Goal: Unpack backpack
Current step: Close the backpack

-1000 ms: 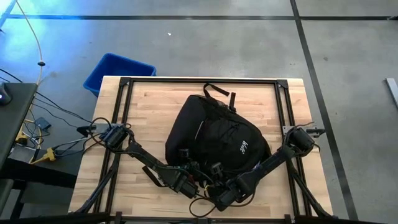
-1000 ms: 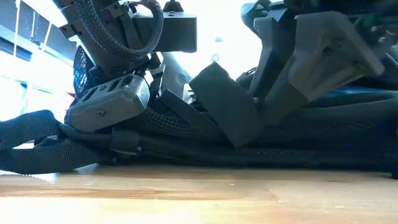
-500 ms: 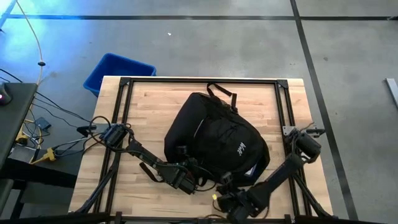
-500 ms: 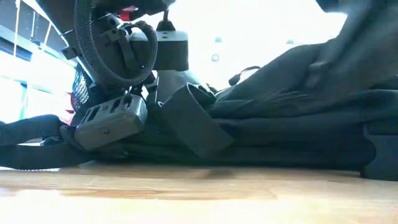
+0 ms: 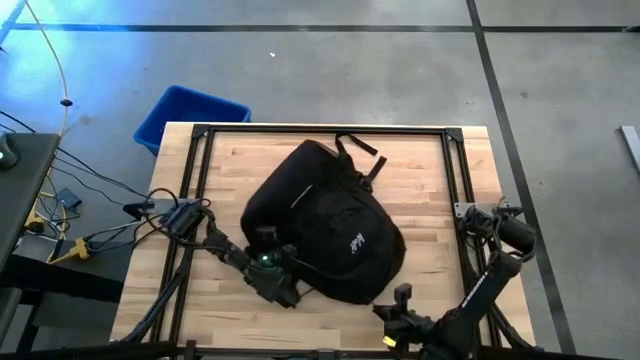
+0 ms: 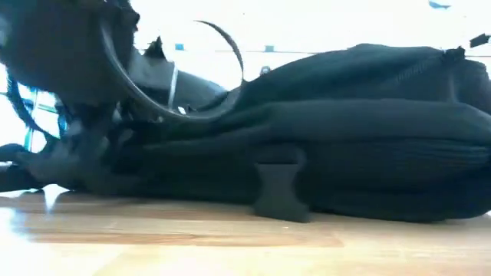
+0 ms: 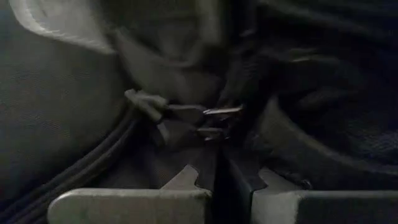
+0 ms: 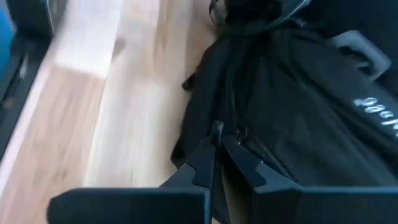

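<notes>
The backpack point(image 5: 322, 225) lies flat near the middle of the table point(image 5: 440, 180), its long axis running on a slant: the top loop handle point(image 5: 358, 148) points toward the far edge, and the bottom end toward the near edge, where both arms work. No contents show outside it, so by my judgement the unpacking has hardly begun.

The left claw point(image 5: 272, 283) sits pressed against the near-left corner of the bag, fingers together; in its wrist view a metal zipper pull point(image 7: 214, 113) lies just ahead of the fingertips, and I cannot tell whether fabric or cord is pinched between them.

The right claw point(image 5: 402, 296) stands just off the near-right corner, fingers together and holding nothing I can make out. The left claw is therefore the nearer one to the zipper, which lies directly ahead of it.
</notes>
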